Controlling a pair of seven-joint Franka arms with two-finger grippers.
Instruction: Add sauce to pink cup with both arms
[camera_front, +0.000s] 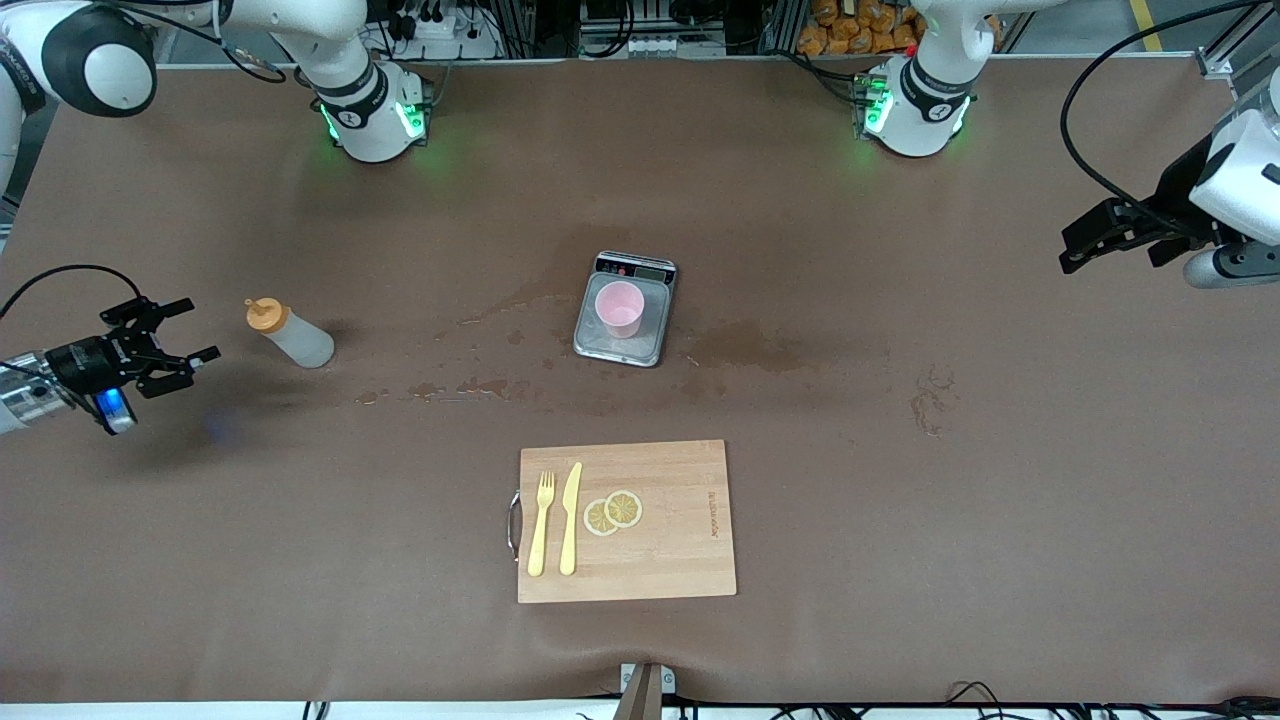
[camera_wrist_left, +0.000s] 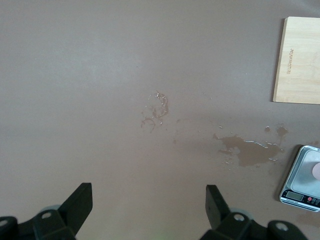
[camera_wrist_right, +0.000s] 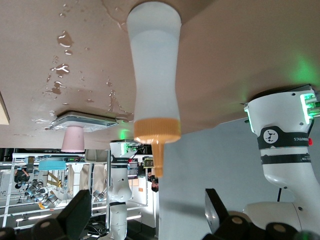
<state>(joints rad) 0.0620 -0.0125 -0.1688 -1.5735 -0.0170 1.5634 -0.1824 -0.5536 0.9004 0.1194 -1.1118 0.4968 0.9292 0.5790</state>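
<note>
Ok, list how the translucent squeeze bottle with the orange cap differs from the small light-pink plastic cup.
The translucent whitish squeeze bottle with the orange nozzle cap stands on the bare brown table toward the right arm's end; the small light-pink plastic cup sits on the grey scale mid-table. The bottle is taller, waisted and capped; the cup is short, tapered and open-topped. The open right gripper is beside the bottle; no gripper is near the cup. Both stand upright, unheld.

Open brown table (camera_front: 900, 520) surrounds the pink cup (camera_front: 619, 307) on the scale (camera_front: 622, 345). A cutting board (camera_front: 660, 560) occupies the front edge's middle; the sauce bottle (camera_front: 290, 335) stands apart toward the right arm's end.
</note>
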